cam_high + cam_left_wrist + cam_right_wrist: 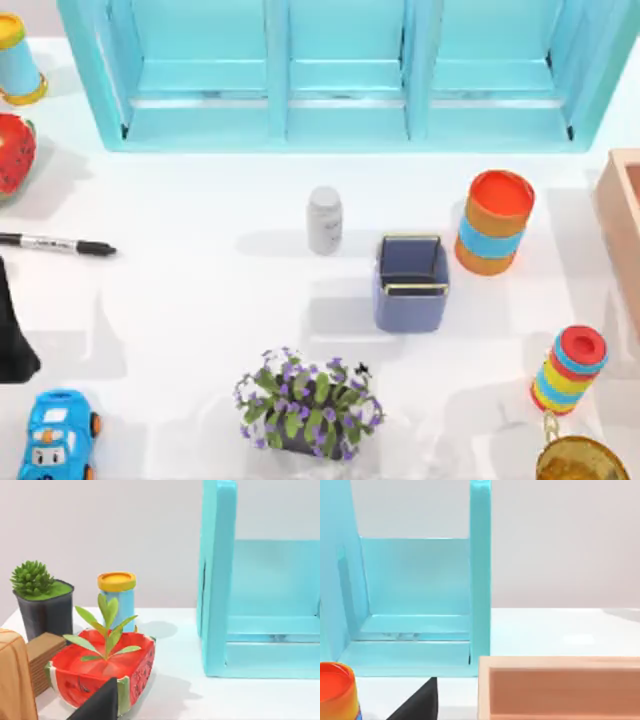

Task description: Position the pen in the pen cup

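My left gripper shows as a dark wedge low in its wrist view, and I cannot tell how it is set; my left arm sits dark at the table's left edge, just nearer than the pen. The pen lies flat by that left edge, its cap pointing toward the middle. The pen cup stands upright right of the table's centre, well apart from the pen, between the white bottle and the orange cylinder. I judge the reach is first: come down over the barrel's middle, fingers square across it. My right arm is parked at the right edge.
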`<state>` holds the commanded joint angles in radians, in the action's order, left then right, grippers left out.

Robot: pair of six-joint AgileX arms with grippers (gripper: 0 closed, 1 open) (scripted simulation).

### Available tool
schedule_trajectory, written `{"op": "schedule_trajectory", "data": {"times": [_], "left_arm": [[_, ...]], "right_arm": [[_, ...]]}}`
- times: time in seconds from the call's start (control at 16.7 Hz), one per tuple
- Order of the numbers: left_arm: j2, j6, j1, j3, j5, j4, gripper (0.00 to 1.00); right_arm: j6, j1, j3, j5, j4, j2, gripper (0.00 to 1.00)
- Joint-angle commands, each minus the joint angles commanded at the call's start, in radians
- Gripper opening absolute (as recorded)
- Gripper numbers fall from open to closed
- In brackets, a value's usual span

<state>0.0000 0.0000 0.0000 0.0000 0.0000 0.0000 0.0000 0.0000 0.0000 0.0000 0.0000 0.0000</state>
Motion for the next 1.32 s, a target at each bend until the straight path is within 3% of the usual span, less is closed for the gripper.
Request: {"op": "schedule_trajectory", "data": {"times": [0.24,0.48,1.32], "left_arm": [[0.033,-0.030,0.008,0.012,0.001,0.017,1.00],[0.224,-0.201,0.039,0.057,0.021,0.098,1.00],[1.404,-1.200,0.144,0.310,0.236,0.531,1.00]], "right_arm": [[0.000,0.000,0.000,0.000,0.000,0.000,1.00],[0.000,0.000,0.000,0.000,0.000,0.000,1.00],[0.000,0.000,0.000,0.000,0.000,0.000,1.00]]}}
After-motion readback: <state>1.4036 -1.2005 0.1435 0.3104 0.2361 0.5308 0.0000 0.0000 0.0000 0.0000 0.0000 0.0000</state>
